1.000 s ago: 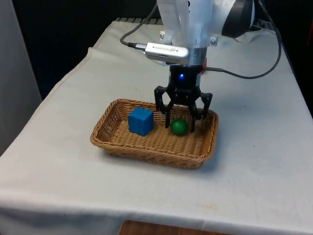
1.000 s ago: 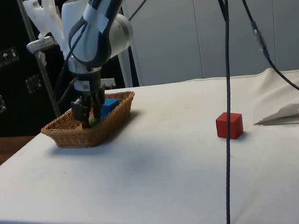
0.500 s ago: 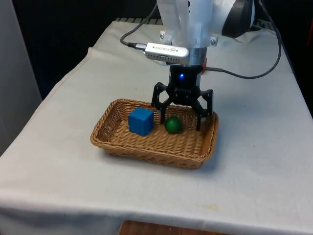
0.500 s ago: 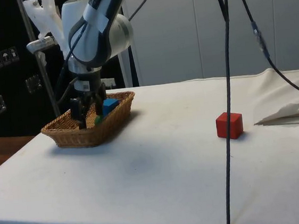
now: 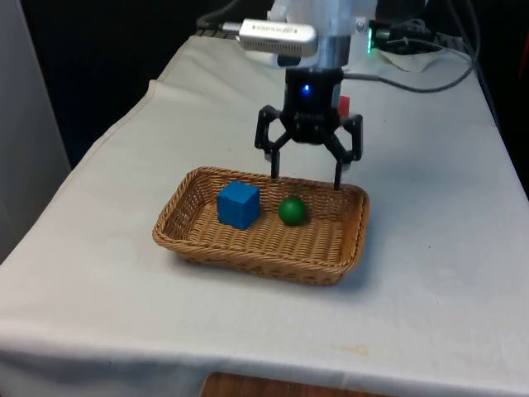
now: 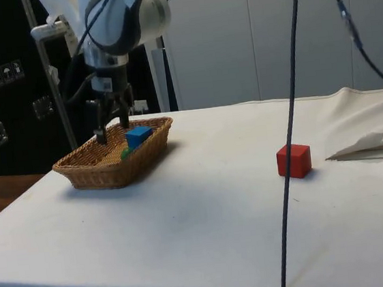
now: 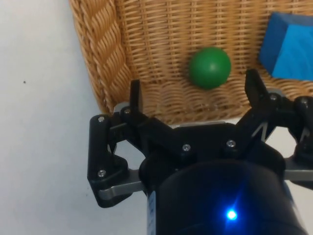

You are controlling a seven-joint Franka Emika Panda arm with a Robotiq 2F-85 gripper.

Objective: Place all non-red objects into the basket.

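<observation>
While the gripper hung above the wicker basket, its fingers spread wide and empty, the blue cube sat inside beside the green ball. Well apart on the cloth stood a red cube.

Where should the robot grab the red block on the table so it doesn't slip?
Probably on two opposite flat sides of the red block, coming straight down from above. It sits flat on the white cloth with bare space all round, so the open gripper could straddle it and squeeze the parallel faces. Its corners would likely slip.
</observation>
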